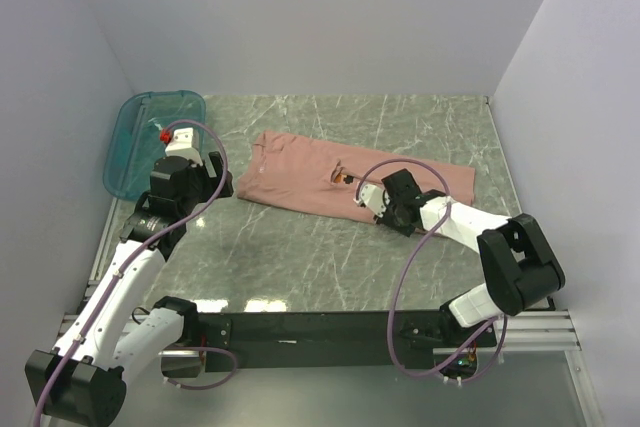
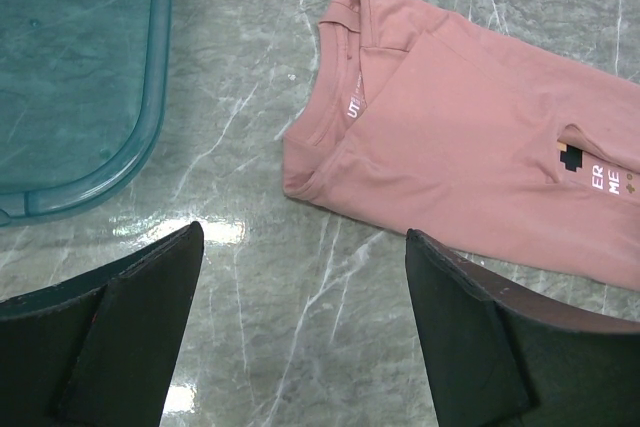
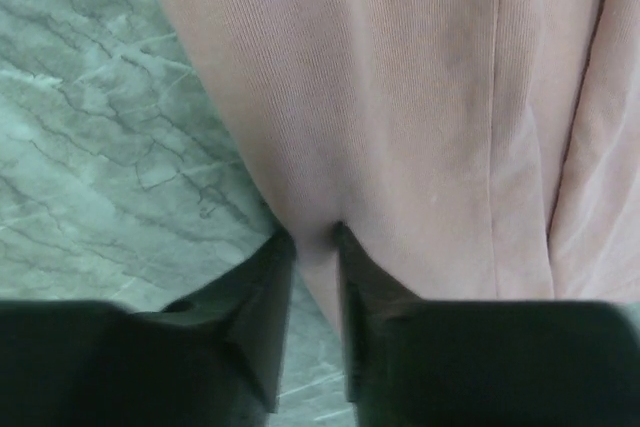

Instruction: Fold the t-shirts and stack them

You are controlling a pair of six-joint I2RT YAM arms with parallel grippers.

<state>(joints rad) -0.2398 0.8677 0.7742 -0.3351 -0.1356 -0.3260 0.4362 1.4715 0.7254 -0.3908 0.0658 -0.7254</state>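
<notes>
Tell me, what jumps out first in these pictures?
A salmon-pink t-shirt, folded lengthwise, lies across the middle of the green marbled table. The right gripper pinches its near edge, while the left gripper hangs open near the collar end, beside a teal plastic bin.

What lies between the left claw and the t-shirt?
Only bare marble tabletop, shown in the left wrist view; the open left claw sits short of the t-shirt.
</notes>
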